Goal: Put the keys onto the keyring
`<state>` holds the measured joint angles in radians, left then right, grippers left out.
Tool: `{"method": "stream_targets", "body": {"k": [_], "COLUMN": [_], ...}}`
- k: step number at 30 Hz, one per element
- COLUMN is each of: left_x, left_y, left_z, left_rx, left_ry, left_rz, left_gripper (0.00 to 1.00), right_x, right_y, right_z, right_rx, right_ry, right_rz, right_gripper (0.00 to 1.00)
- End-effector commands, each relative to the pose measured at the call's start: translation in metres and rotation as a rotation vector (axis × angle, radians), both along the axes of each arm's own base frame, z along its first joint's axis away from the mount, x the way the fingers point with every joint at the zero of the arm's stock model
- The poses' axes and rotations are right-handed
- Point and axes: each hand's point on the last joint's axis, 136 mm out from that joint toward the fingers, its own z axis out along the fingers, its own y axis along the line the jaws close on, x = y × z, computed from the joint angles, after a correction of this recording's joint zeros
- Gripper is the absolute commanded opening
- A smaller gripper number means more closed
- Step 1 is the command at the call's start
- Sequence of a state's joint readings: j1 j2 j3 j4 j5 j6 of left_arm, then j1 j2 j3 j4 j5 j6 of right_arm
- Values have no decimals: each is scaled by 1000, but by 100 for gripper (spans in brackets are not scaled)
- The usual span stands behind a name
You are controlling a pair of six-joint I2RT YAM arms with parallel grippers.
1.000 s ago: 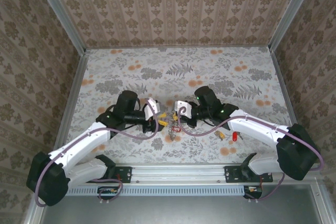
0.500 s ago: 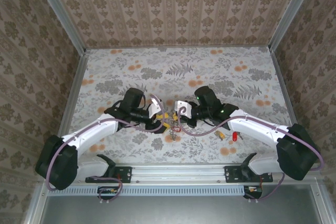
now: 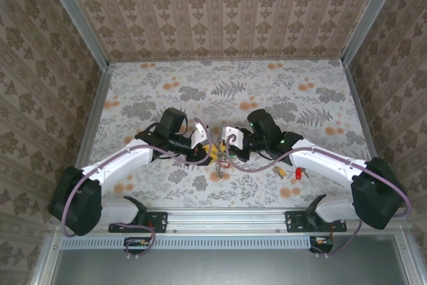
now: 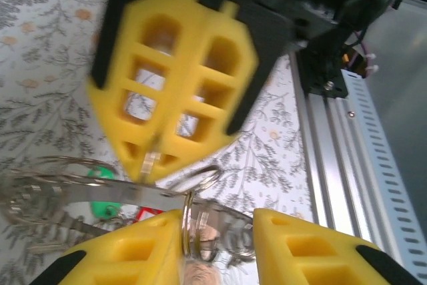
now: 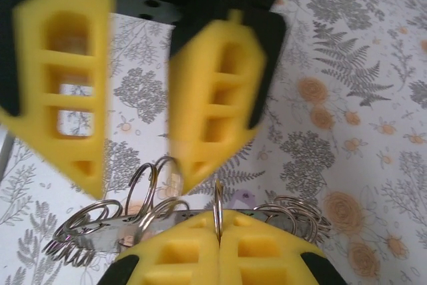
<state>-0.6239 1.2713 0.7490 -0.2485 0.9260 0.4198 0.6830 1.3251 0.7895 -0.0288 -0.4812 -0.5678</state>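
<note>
You won't find any writing, label, brand mark, number or sign that can be read in these views

You have yellow fingers (image 4: 300, 245), a silvery-grey keyring (image 5: 150, 185), one green key (image 4: 103, 208), one red key (image 3: 298, 173), and a grey-leafed, orange-flowered table (image 3: 267, 85) inside beige damask-patterned walls (image 3: 220, 11).
</note>
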Motion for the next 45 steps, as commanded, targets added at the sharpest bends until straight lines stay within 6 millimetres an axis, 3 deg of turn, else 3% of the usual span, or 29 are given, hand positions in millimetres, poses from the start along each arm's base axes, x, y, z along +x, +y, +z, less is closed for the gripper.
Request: {"method": "stream_targets", "body": {"k": [1,11,18,24,35,39,45], "left_x": [-15,-40,-39,-21,33,12,-16], "left_y": [-1,2,-1,4,30,18,4], "left_z": [22,27,22,22,29,40,18], "left_rx": [-56,-77,-59,-32,-36,-120,-36], "left_ry": [-11,12,-15,-96,-284,-223,-95], "left_rz": [-74,-153,-164,-58,233,96,-70], "left_gripper": [29,28,32,33,38,50,52], "right_x": [10,11,10,7,-10,-6,-3], "right_y": [1,1,-1,0,6,8,9], "right_z": [7,5,-1,0,7,8,7], "right_rx": [21,19,-21,-16,42,64,65], "right_ry": [-22,-16,-38,-42,22,66,65], "right_rz": [-40,-51,-48,-34,62,33,26], "right_gripper": [0,0,0,0,0,0,0]}}
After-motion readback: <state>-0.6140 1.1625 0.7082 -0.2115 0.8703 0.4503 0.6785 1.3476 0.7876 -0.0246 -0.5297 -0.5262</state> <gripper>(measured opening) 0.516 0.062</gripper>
